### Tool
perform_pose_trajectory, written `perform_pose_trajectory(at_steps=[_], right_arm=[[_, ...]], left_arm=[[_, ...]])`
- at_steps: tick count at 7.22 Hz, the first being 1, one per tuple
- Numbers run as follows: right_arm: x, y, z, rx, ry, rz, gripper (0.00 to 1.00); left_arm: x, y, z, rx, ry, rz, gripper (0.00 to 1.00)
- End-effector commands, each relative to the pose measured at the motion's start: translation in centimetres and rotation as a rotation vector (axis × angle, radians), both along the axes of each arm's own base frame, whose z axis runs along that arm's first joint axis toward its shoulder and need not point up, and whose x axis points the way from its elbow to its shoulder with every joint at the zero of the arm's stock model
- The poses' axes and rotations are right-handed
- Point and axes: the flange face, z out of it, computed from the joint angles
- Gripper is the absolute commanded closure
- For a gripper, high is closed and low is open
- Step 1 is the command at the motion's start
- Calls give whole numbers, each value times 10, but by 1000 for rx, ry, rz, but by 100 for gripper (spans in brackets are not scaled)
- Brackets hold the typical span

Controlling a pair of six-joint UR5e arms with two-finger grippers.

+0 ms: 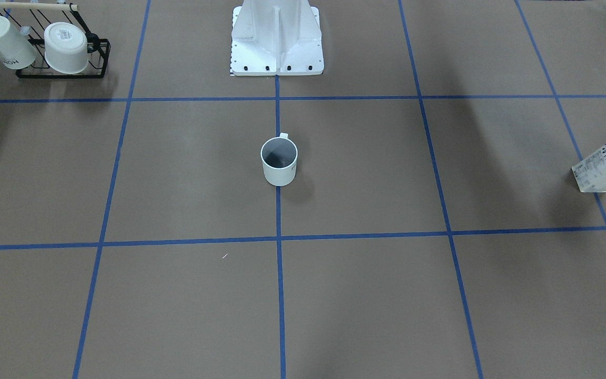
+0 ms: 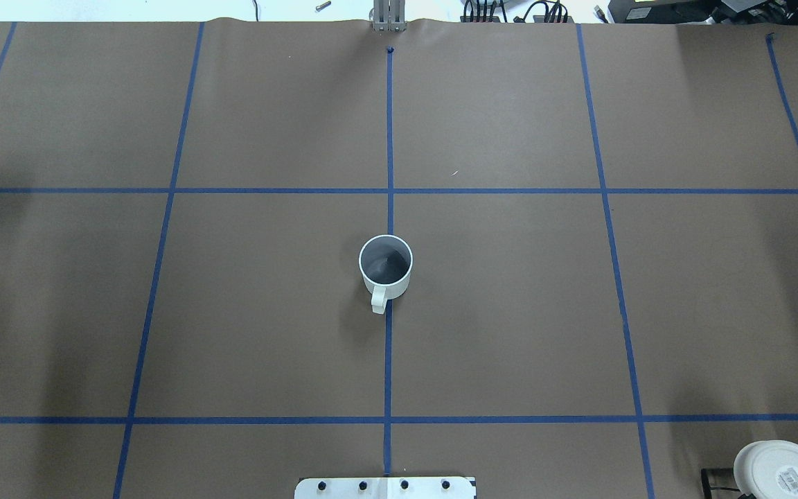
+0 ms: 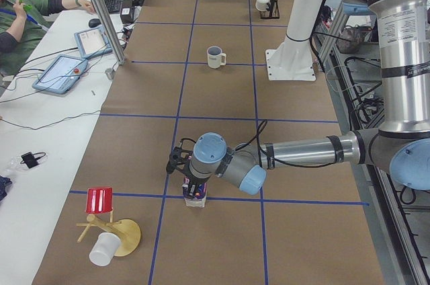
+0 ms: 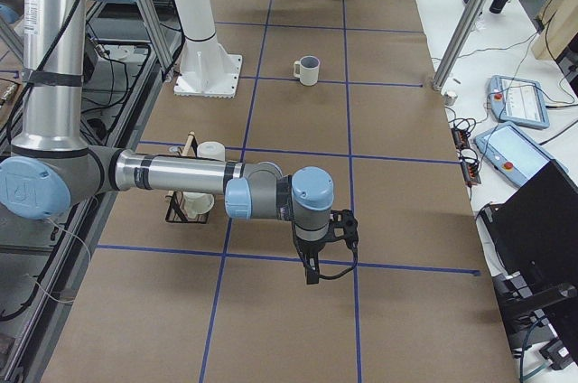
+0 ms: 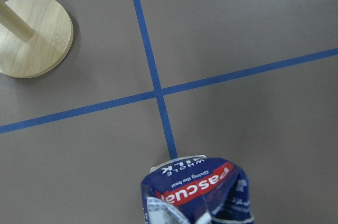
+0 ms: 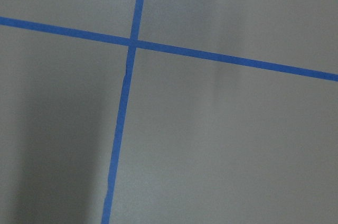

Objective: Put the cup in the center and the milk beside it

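Counted on the table:
- Smooth white cup [image 1: 279, 160]: one, at mid-table.
- Milk carton [image 1: 605, 166]: one, toward the left end.
- Wire rack [image 1: 98, 58]: one, at the right corner on the robot's edge. Two items are held in it: one lettered mug [image 1: 6, 42] and one squat cup [image 1: 66, 47].
- Wooden stand [image 3: 131, 231]: one, at the left corner on the operators' edge. One red cup [image 3: 99, 200] and one white cup [image 3: 102, 250] are listed with it.

Bright, even, diffuse light from overhead; no glare on the matte tabletop [image 2: 510, 312]. Throws only a short, soft shadow beside the cup [image 1: 279, 160] and broad, faint, blurry-edged bands of arm shadow toward the table's ends. Washes out to white beyond the far table edge in the overhead view. Dimmer and greyer in the right wrist view, darkest along its left side. Slightly soft on the milk [image 5: 198, 187], close to the lens in the left wrist view.
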Motion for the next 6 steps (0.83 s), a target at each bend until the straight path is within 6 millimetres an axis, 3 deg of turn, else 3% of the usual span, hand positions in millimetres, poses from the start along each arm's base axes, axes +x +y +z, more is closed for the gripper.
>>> perform_pose_trajectory(at_steps=[1,2,6], right_arm=[[0,-1,4,-6,3,-1,0],[0,-2,3,-5,2,1,0],[0,-3,2,-2,2,1,0]], left_arm=[[4,0,0,2,-3,7,94],[4,-2,-1,5,-3,7,100],[5,-11,-23,38,14,7,100]])
